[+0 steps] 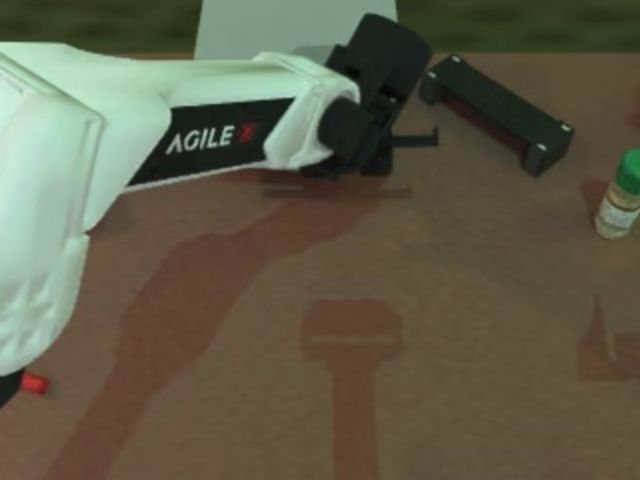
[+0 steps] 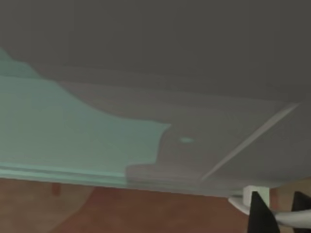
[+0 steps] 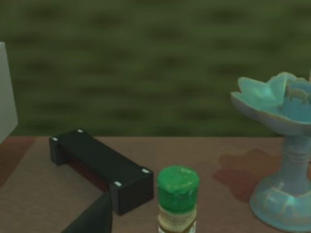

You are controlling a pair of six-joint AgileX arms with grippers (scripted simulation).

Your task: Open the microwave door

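Left arm [image 1: 150,140] reaches from left edge toward far centre, black band reads "AGILE X". Left gripper [image 1: 415,137] at microwave [image 1: 290,28] front, far centre; jaws parted, nothing visibly held. Microwave door [image 2: 272,145]: position unclear, teal outer face showing. Right: black bracket block [image 1: 497,112], green-capped bottle [image 1: 621,194], label unreadable, teal pedestal dish [image 3: 282,145]. Right gripper [image 3: 92,218]: jaws cannot tell.

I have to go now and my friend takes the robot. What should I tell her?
Left gripper: reached across to the microwave at the table's far edge; its fingers sit by the pale handle; grip unclear.
Right arm: out of the top view, parked near the green-capped bottle, black block and teal stand.
Done: only the teal outer face shows, so the door isn't seen to open yet.
Left: swing it wide.
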